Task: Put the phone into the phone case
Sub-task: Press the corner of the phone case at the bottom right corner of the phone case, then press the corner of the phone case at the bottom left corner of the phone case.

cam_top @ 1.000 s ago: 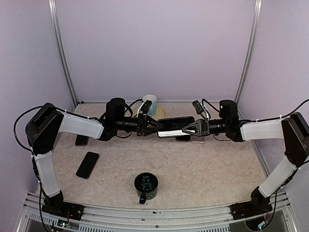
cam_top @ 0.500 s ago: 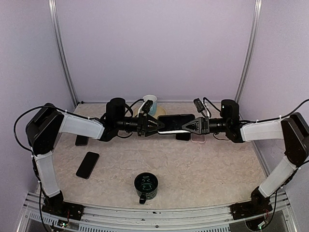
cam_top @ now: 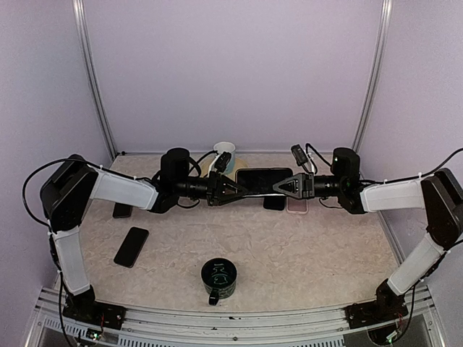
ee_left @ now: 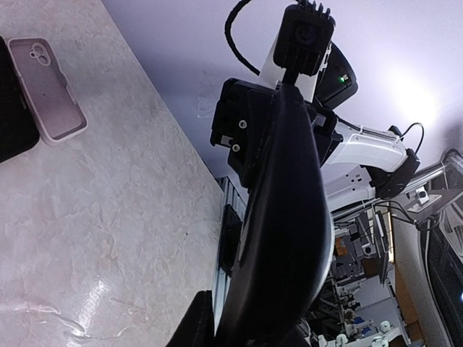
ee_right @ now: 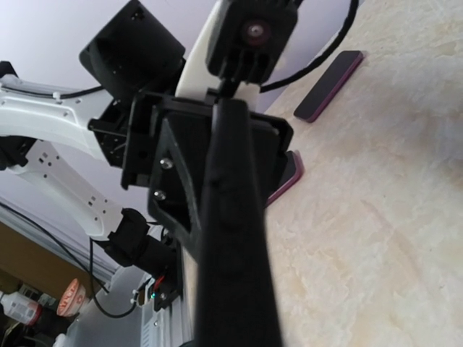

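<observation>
A black phone [cam_top: 262,177], seemingly in a black case, hangs level above the back middle of the table, held between both grippers. I cannot tell how well the phone sits in the case. My left gripper [cam_top: 241,189] is closing on its left end and my right gripper [cam_top: 281,188] is shut on its right end. In the left wrist view its dark edge [ee_left: 282,231] fills the middle, with the right gripper behind it. In the right wrist view the edge [ee_right: 235,238] runs up to the left gripper.
A pink case [cam_top: 297,205] and a dark item [cam_top: 274,203] lie under the held phone. Two dark phones [cam_top: 131,246] [cam_top: 121,210] lie at the left. A dark mug [cam_top: 218,278] stands near the front, and a white cup [cam_top: 224,153] at the back.
The held phone has turned from tilted, with a pale lower edge showing, to level and dark. It has risen a little toward the back. My right gripper stays shut on it while my left gripper is closing.
</observation>
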You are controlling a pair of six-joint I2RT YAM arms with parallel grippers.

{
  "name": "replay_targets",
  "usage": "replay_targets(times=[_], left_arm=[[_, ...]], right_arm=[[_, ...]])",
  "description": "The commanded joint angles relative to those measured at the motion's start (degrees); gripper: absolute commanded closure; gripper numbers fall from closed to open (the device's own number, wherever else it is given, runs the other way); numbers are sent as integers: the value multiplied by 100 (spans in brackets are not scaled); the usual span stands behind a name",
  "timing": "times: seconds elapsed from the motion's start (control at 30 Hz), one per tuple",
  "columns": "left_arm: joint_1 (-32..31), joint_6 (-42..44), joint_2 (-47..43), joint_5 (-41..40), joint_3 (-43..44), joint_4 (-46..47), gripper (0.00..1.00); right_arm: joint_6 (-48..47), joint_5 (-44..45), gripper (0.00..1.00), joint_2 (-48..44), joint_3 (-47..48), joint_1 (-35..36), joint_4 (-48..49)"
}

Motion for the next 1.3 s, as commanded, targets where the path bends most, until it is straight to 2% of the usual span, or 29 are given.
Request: replay_targets(times=[0.0,0.07,0.23,0.43,0.57,0.93,1.27], left_arm=[[-149,-133,73,384,-49,410,88],[-145,-139,67,350,-51,398,100],[-104,-79,25,297,-49,305,100],[71,-20,-84,213,-131,225,64],[254,279,-272,96,-176,-123,51],[398,1051,-437,-376,108,-1059,40],[426,864,-37,-306,685,-837,37]], right_arm=[[-251,563,100,-137,49,-125,126],[-435,668,100,-175,68,-125,-95],[-721,781,100,-285,70,-125,-419],[-609,619,100,-353,77,-133,-319],[-487,447,100,-373,61,-192,-189],[26,-106,100,-203,-6,-239,314],[294,-511,100,-23,-191,-230,644]])
